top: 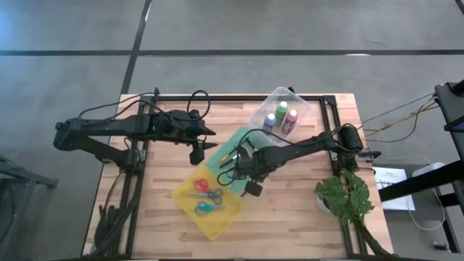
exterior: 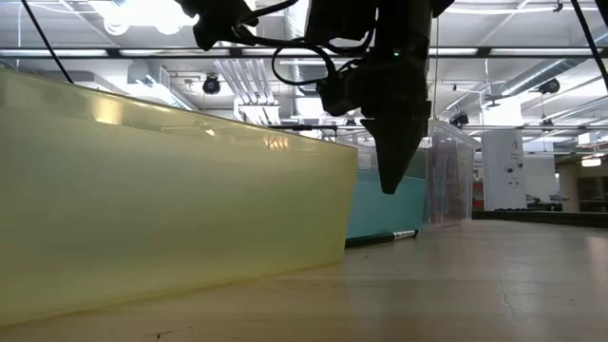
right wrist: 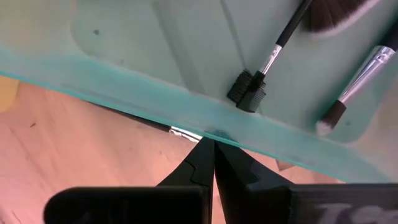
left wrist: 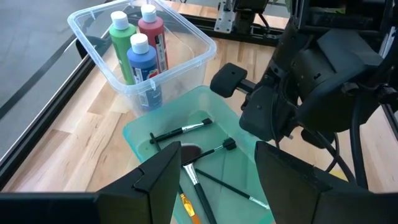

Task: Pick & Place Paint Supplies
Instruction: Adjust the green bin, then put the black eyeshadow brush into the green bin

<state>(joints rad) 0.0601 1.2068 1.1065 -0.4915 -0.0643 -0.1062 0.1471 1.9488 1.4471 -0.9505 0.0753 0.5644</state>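
Three paint bottles, green [left wrist: 121, 43], red [left wrist: 152, 37] and blue [left wrist: 143, 62], stand in the clear bin [top: 279, 109]. Several dark-handled brushes [left wrist: 183, 130] lie in the green bin [top: 233, 148]. One thin brush [right wrist: 134, 118] lies on the table against that bin's outer wall [exterior: 380, 237]. My right gripper [right wrist: 211, 152] points down, shut and holding nothing, and hangs above the brush at the bin's rim [exterior: 388, 185]. My left gripper [left wrist: 214, 186] hovers open beside the green bin, with nothing between its fingers. Red scissors [top: 206, 190] and blue scissors [top: 206, 209] lie in the yellow bin [top: 181, 192].
A potted leafy plant [top: 344, 196] stands near the table's right front corner. The three bins sit close together in the middle, the yellow one nearest the front edge. Bare wood lies at the table's front right [top: 290, 217] and far left.
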